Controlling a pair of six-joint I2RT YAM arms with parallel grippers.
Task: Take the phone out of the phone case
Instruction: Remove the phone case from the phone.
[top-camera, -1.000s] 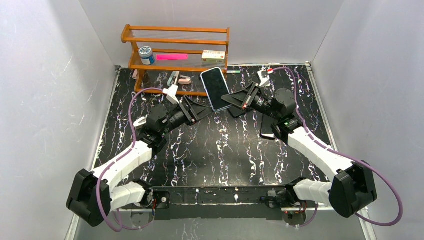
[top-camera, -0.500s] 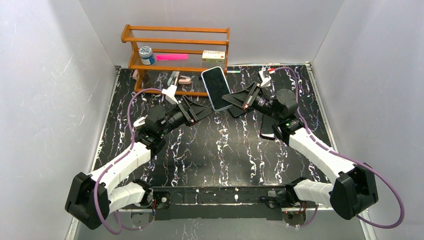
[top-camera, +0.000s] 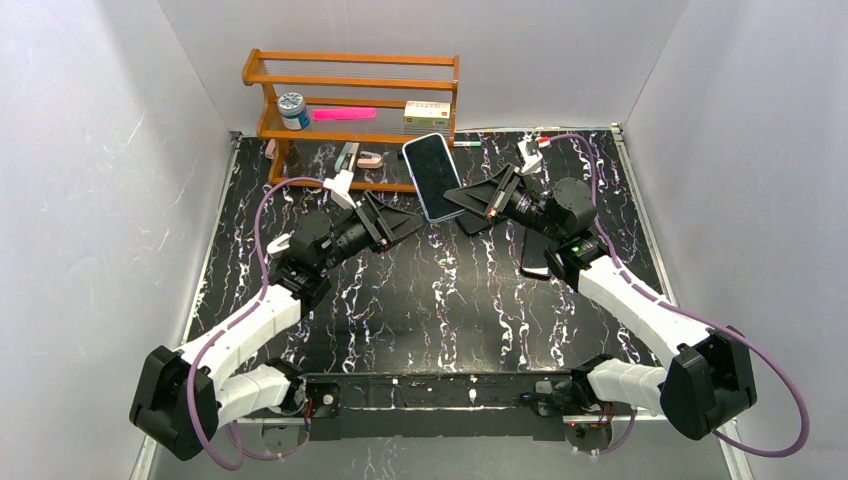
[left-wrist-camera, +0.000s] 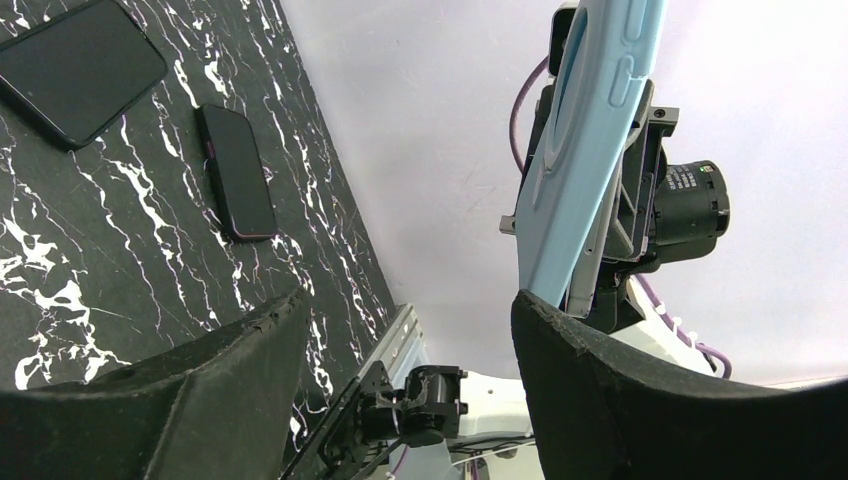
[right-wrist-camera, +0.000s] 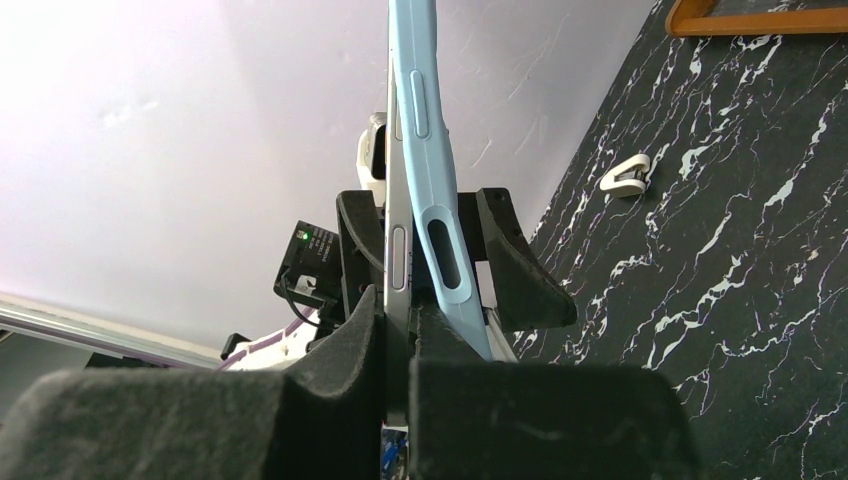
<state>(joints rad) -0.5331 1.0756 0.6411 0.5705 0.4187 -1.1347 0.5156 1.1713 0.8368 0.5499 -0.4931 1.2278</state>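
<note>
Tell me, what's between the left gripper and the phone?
Nothing. In the top view, only a small bare gap separates the open left gripper from the raised phone.

Light blue on the case (right-wrist-camera: 430, 150); black glass, silver edge on the phone (top-camera: 432, 175). Black table (top-camera: 440, 300) veined in white like marble. Orange-brown shelf (top-camera: 350, 58) with a pink strip (top-camera: 343, 114). White arms (top-camera: 640, 300) with black joints, purple cables (top-camera: 262, 235), pale grey walls (top-camera: 100, 150).
</note>
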